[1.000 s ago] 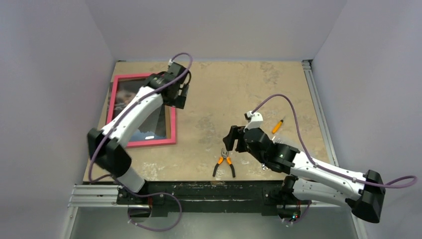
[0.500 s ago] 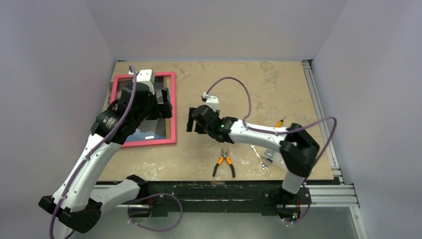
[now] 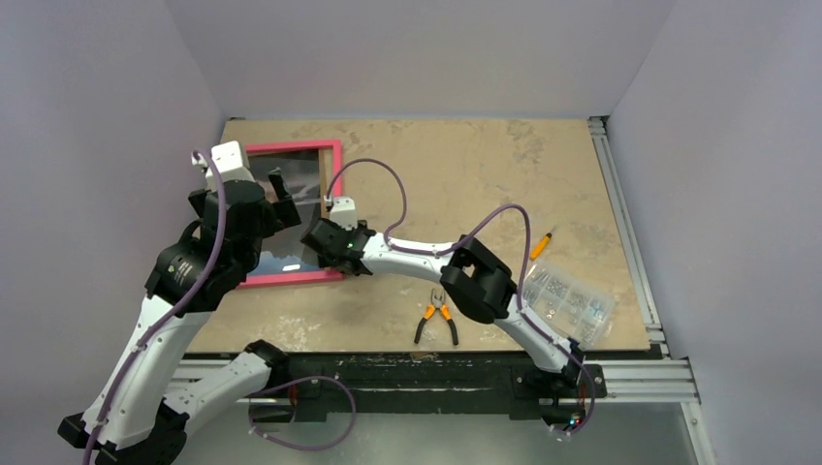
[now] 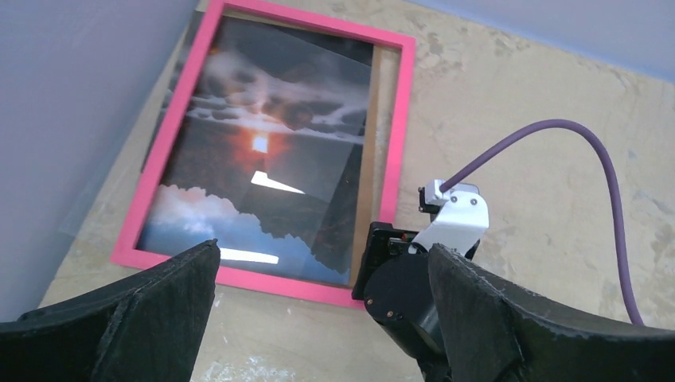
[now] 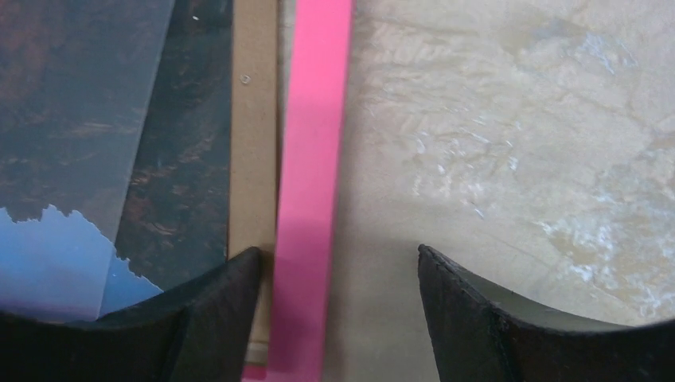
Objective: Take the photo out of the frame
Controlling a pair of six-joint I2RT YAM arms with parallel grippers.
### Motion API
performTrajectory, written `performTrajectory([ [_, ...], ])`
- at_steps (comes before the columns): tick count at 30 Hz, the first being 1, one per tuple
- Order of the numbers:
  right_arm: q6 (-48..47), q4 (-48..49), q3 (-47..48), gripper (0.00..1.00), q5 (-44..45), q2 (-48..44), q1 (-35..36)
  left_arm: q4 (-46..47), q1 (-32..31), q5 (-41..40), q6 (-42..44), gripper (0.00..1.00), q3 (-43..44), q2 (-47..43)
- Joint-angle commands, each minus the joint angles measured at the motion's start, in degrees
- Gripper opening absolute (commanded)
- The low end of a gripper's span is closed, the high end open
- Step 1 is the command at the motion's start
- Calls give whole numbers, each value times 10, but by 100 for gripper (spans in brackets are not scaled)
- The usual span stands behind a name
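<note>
While you look from above, the frame (image 3: 291, 278) lies by the left edge of the table (image 3: 485, 174), the photo (image 3: 300, 174) inside it and open tabletop to its right. Left wrist: your left gripper (image 4: 322, 251) hangs wide over the frame's near edge. Right wrist: your right gripper (image 5: 336, 255), jaws apart, straddles the pink right border.

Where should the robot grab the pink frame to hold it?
Probably the frame by its right-hand bar, near the nearest corner, coming in at a slant. It lies flat, and that bar is a narrow strip the right tool can straddle, one finger inside, one outside.
</note>
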Motion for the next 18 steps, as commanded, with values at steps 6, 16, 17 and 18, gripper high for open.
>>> performTrajectory([
  [6,12,-98,105,37,74,56,9,-3,-25,-89,-21,100,-22,-31],
  [16,45,-58,84,3,54,7,7,-7,-33,-102,-29,100,-32,-49],
  [17,52,-61,85,0,54,0,5,-7,-32,-102,-30,100,-32,-49],
  [18,61,-64,85,0,51,-7,2,-7,-32,-102,-29,100,-32,-50],
])
